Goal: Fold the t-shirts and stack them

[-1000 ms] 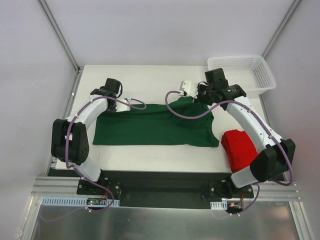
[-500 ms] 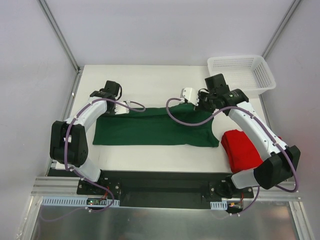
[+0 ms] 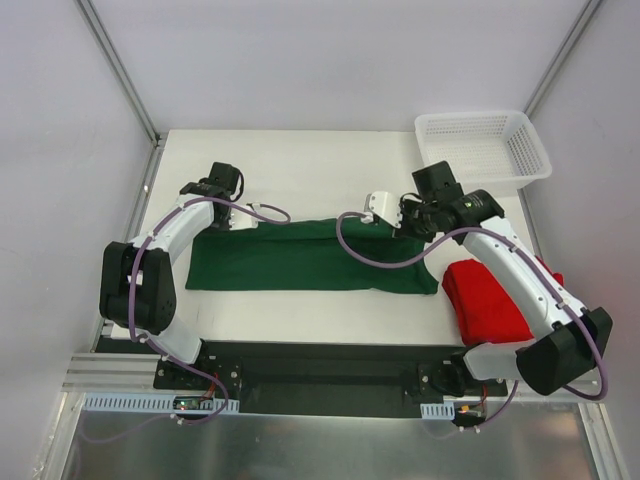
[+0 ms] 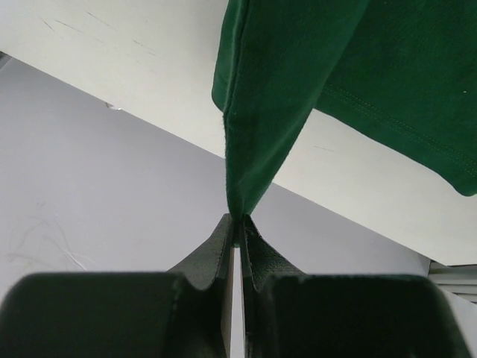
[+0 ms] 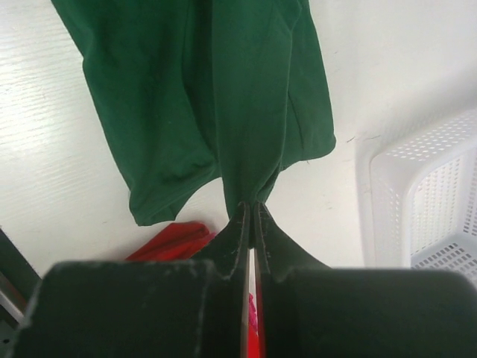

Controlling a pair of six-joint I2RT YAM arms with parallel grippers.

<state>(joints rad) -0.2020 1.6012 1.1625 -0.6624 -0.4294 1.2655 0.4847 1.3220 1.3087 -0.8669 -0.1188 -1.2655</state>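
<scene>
The dark green t-shirt (image 3: 300, 262) lies as a wide band across the middle of the table. My left gripper (image 3: 229, 220) is shut on its far left edge, and the cloth hangs pinched in the fingertips (image 4: 237, 221) in the left wrist view. My right gripper (image 3: 402, 218) is shut on the far right edge, where the green cloth (image 5: 223, 89) bunches into the jaws (image 5: 252, 206). Both corners are lifted a little off the table. The red t-shirt (image 3: 487, 298) lies folded at the right, beside the green one and under my right forearm; the red cloth (image 5: 173, 240) also shows below the right gripper.
A white mesh basket (image 3: 541, 160) stands at the far right corner, and its wall (image 5: 436, 201) is close to the right of my right gripper. Bare white table (image 3: 300, 165) lies beyond the green shirt. Purple cables loop over the cloth.
The right gripper has drawn the green shirt's far edge toward the near side, making the shirt a narrower band. The right gripper moved nearer; the red shirt has not moved.
</scene>
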